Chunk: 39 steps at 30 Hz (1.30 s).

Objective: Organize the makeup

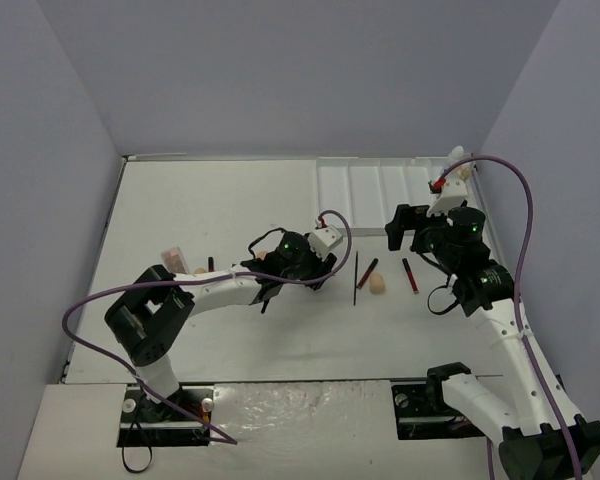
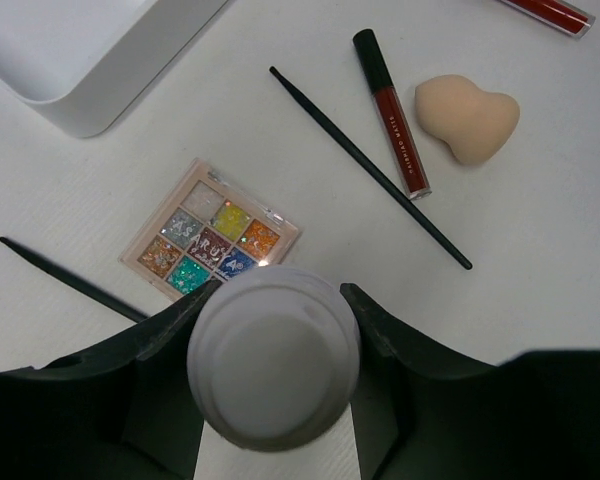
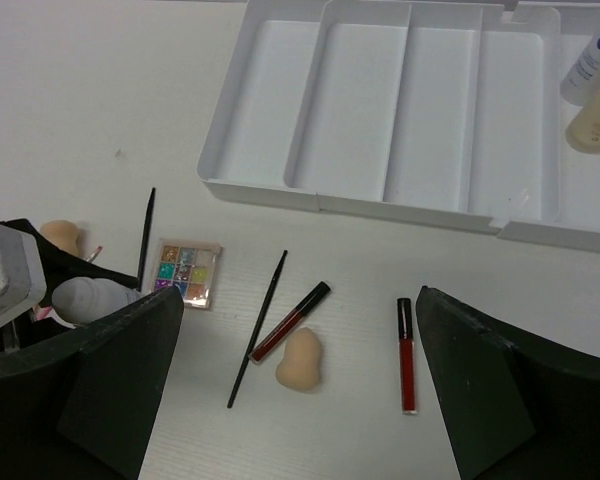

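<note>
My left gripper point(image 2: 280, 300) is opening around a white bottle point(image 2: 273, 372), letting go of its sides while it stays standing up. Past it on the table lie the eyeshadow palette point(image 2: 212, 243), a black pencil point(image 2: 370, 168), a lipstick tube point(image 2: 392, 115) and a peach sponge point(image 2: 467, 117). My right gripper point(image 3: 295, 325) hangs wide open with nothing in it, I think ready to pick one up, and two more bottles point(image 3: 590, 70) stand by the right end of the white tray point(image 3: 360, 205) (inside it or not, I can't tell), so mine likely goes there.
</note>
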Motion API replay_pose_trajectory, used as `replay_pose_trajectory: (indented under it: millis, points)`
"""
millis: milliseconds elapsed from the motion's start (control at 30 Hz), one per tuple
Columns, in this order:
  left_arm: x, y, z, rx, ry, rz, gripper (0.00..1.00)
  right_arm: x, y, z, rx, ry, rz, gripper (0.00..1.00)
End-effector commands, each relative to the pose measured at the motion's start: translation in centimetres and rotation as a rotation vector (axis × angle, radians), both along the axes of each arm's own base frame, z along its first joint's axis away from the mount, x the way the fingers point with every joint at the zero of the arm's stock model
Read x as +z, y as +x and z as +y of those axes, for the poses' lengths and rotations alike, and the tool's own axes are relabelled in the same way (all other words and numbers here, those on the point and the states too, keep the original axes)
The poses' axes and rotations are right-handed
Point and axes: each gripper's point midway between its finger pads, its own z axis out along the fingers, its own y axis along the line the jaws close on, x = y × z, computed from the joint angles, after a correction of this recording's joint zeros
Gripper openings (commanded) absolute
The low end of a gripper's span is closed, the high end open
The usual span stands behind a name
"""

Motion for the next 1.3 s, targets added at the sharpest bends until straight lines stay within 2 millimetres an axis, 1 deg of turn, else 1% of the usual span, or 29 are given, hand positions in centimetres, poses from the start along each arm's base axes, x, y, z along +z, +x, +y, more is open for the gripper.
replay_pose_trajectory:
  millis: [0, 67, 133, 233, 267, 333, 400, 433, 467, 567, 600, 633, 667, 733, 833, 933, 967, 1033, 1067, 1100, 1167, 1200, 1233, 1267]
  points:
    - [3.5, 1.0, -0.7, 0.02, -0.075, -0.048, 0.57, 1.0, 0.3, 1.9, 0.114, 0.023, -0.054, 1.0]
    - [4.2, 0.8, -0.4, 0.029, -0.086, -0.051, 0.66, 0.7, 0.0, 2.5, 0.144, 0.03, -0.047, 1.0]
    - [4.9, 0.6, 0.2, 0.046, -0.086, -0.054, 0.82, 0.5, -0.5, 3.5, 0.205, 0.047, -0.037, 1.0]
    - [6.3, 0.5, 0.7, 0.065, -0.101, -0.067, 0.9, 0.2, -1.1, 4.2, 0.245, 0.056, -0.031, 1.0]
    - [7.3, 0.4, 0.9, 0.07, -0.114, -0.077, 0.95, 0.0, -1.4, 4.4, 0.262, 0.058, -0.031, 1.0]
    - [9.8, 0.1, 1.5, 0.081, -0.145, -0.105, 0.97, 0.0, -1.7, 4.7, 0.281, 0.06, -0.036, 1.0]
    - [11.4, 0.0, 2.3, 0.104, -0.157, -0.12, 0.97, -0.1, -2.0, 5.0, 0.302, 0.063, -0.036, 1.0]
    - [12.6, -0.2, 2.7, 0.112, -0.173, -0.135, 0.97, -0.1, -2.1, 5.2, 0.311, 0.063, -0.038, 1.0]
    - [14.0, -0.4, 3.5, 0.132, -0.182, -0.151, 0.97, -0.1, -2.1, 5.4, 0.319, 0.064, -0.038, 1.0]
    - [16.0, -0.8, 5.9, 0.195, -0.175, -0.161, 0.97, 0.1, -2.0, 6.1, 0.351, 0.071, -0.043, 1.0]
    - [16.5, -0.4, 7.0, 0.238, -0.175, -0.159, 0.97, 0.2, -1.9, 6.3, 0.358, 0.071, -0.043, 1.0]
    - [16.8, -0.4, 7.7, 0.259, -0.171, -0.158, 0.97, 0.2, -1.9, 6.5, 0.366, 0.071, -0.044, 1.0]
    - [16.8, -0.2, 8.9, 0.293, -0.164, -0.145, 0.97, 0.0, -1.9, 6.8, 0.376, 0.072, -0.039, 1.0]
    - [16.8, 0.3, 12.0, 0.387, -0.149, -0.111, 0.97, -0.3, -1.7, 7.5, 0.399, 0.075, -0.027, 1.0]
    - [17.7, 1.4, 16.9, 0.528, -0.159, -0.108, 0.97, -1.2, -1.5, 8.9, 0.436, 0.069, 0.007, 1.0]
    - [18.1, 1.7, 21.9, 0.665, -0.133, -0.116, 0.97, -2.2, -1.8, 10.7, 0.47, 0.047, 0.033, 1.0]
    - [17.9, 1.5, 23.6, 0.709, -0.119, -0.106, 0.97, -2.2, -1.8, 11.6, 0.478, 0.037, 0.016, 1.0]
    - [18.3, 1.3, 26.7, 0.794, -0.118, -0.108, 0.97, -2.4, -1.7, 12.9, 0.489, 0.032, -0.005, 1.0]
    - [18.6, 1.1, 28.2, 0.834, -0.116, -0.11, 0.97, -2.6, -1.7, 13.5, 0.493, 0.029, -0.007, 1.0]
    - [18.5, 0.6, 29.4, 0.87, -0.102, -0.105, 0.97, -3.4, -1.8, 14.2, 0.496, 0.016, 0.004, 1.0]
    - [18.7, -0.2, 31.8, 0.943, -0.073, -0.122, 0.97, -4.3, -1.8, 15.3, 0.505, -0.003, 0.01, 1.0]
    - [19.0, -0.8, 32.8, 0.972, -0.062, -0.144, 0.97, -4.5, -1.6, 15.8, 0.503, -0.007, 0.001, 1.0]
    - [19.3, -1.4, 33.7, 0.996, -0.05, -0.166, 0.97, -4.6, -1.5, 16.2, 0.499, -0.011, -0.007, 1.0]
    - [19.0, -1.7, 34.1, 1.005, -0.03, -0.173, 0.97, -5.3, -1.4, 16.3, 0.496, -0.019, 0.002, 1.0]
